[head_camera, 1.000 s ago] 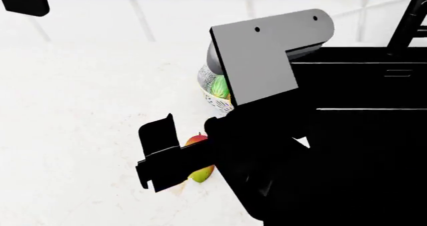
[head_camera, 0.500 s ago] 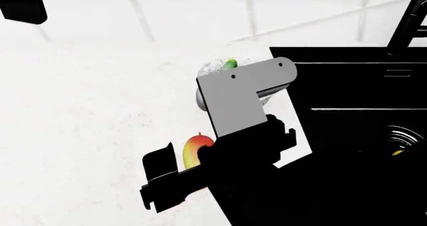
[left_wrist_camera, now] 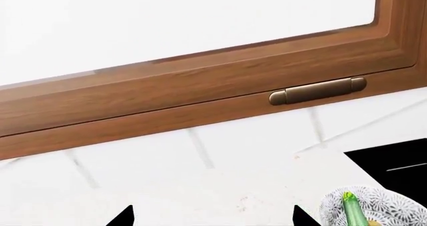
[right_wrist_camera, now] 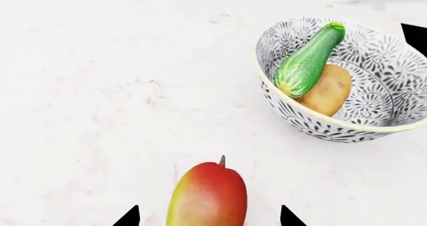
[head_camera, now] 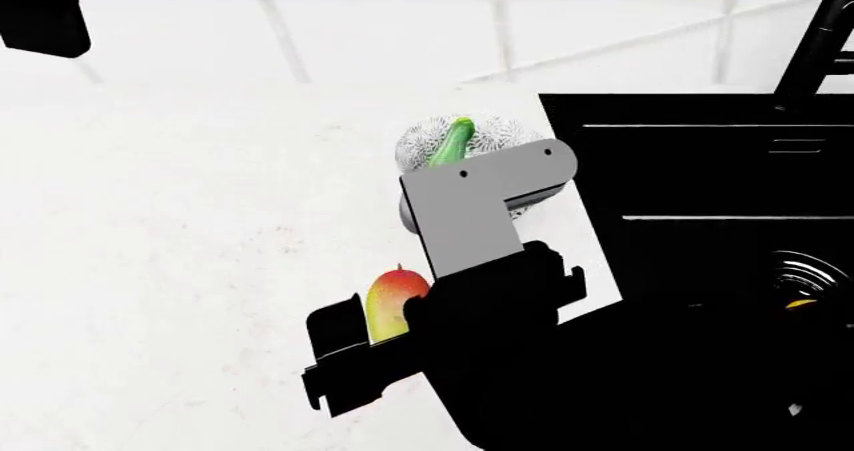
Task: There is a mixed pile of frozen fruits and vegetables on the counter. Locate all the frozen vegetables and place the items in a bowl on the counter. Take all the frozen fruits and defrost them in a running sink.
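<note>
Right wrist view: mango (right_wrist_camera: 208, 197) between open claw (right_wrist_camera: 208, 217) tips.

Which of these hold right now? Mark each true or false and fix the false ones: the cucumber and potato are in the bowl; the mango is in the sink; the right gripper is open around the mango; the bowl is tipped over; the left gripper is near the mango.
1. The cucumber and potato lie in the bowl. True.
2. The mango is in the sink. False: it lies on the counter.
3. The right gripper is open with a fingertip on each side of the mango. True.
4. The bowl is tipped over. False: it stands upright.
5. The left gripper is near the mango. False: it is up by the window frame.
</note>
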Robot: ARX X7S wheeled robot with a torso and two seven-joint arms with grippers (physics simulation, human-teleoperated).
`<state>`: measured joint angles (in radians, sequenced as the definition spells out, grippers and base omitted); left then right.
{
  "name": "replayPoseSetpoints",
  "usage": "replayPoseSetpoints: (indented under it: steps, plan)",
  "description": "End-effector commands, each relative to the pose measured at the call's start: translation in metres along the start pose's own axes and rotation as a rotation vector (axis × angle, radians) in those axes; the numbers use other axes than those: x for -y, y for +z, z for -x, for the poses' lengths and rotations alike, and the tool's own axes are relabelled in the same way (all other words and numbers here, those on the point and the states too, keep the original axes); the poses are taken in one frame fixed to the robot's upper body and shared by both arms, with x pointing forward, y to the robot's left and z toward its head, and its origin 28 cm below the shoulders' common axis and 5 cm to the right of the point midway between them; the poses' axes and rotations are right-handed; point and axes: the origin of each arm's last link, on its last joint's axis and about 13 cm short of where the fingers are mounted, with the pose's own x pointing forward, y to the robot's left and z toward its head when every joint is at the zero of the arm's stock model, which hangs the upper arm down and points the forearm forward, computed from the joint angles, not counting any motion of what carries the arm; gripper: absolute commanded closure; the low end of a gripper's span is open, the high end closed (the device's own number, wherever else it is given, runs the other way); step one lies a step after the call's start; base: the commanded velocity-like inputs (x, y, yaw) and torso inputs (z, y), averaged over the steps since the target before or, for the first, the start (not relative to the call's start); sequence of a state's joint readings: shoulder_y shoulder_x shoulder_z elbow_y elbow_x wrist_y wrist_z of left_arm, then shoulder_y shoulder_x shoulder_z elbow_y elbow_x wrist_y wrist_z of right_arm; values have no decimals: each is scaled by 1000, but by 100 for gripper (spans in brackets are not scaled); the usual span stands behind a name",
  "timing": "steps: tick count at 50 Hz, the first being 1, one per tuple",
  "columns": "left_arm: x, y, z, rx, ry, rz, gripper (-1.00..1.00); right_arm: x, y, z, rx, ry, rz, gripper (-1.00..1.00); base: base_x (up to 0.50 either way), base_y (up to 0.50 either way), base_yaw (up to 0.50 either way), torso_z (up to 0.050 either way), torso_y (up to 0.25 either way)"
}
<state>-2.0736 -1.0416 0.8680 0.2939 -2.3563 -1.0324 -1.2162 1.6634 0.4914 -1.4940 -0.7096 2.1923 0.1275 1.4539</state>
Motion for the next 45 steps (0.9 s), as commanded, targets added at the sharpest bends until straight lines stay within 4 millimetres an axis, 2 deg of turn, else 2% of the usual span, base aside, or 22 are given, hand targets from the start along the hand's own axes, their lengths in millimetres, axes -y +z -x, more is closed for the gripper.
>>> replayPoseSetpoints:
  steps: [1,14,45]
  plan:
    - [0,-1,0,-4,-1,0,-100,3,-1,-6,-4,-3,-8,-100,0,0,0,0,0]
    - [0,-3,-1,-9,0,-4,-100,3,-5,-20,-13,35,-38,-100,0,0,0,0,0]
    - [0,-4,-1,-13,2,-4,-100,7,-39,-47,-108,54,-83,-100,0,0,0,0,0]
